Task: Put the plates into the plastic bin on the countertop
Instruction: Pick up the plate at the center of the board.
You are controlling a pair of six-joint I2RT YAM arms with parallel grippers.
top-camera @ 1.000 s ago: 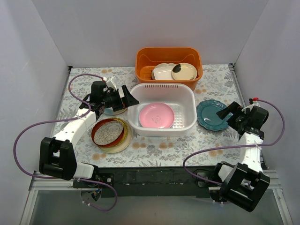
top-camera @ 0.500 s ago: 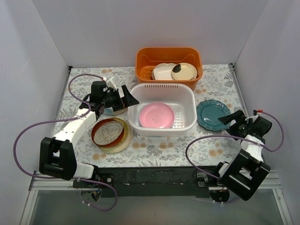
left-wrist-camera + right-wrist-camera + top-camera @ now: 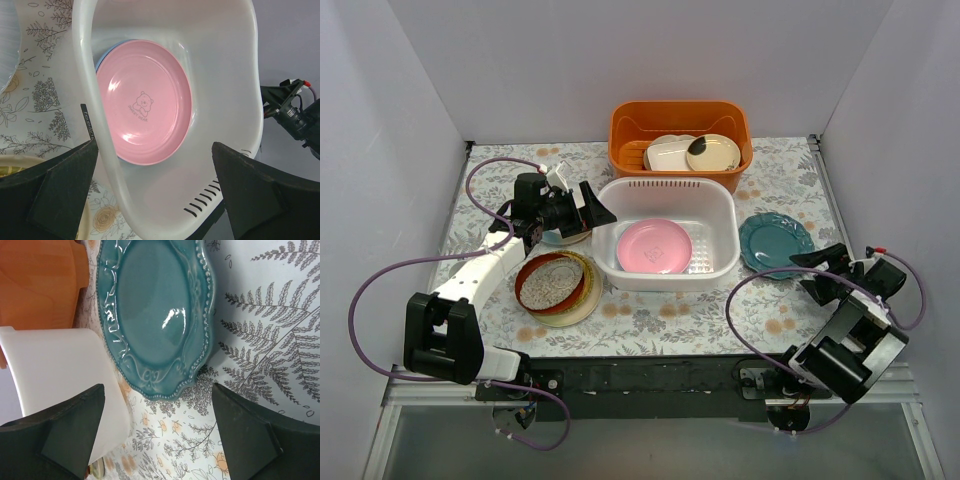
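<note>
The white plastic bin (image 3: pixel 720 205) stands mid-table on the flowered countertop (image 3: pixel 650 315). A pink plate (image 3: pixel 654 246) lies in it; in the left wrist view the pink plate (image 3: pixel 144 102) rests on a blue plate (image 3: pixel 99 59). A teal plate (image 3: pixel 775 243) lies right of the bin, and also shows in the right wrist view (image 3: pixel 155 315). A stack with a red-rimmed plate (image 3: pixel 553 283) lies left of the bin. My left gripper (image 3: pixel 600 208) is open and empty over the bin's left rim (image 3: pixel 86 75). My right gripper (image 3: pixel 812 275) is open and empty, just short of the teal plate's right edge.
An orange basket (image 3: pixel 680 130) holding cream plates, one with a dark blotch (image 3: pixel 712 152), stands behind the bin. A pale plate (image 3: pixel 563 237) lies under my left wrist. Grey walls close in three sides.
My right arm has come lower, its gripper turning by the teal plate's right edge. The left arm has not moved.
</note>
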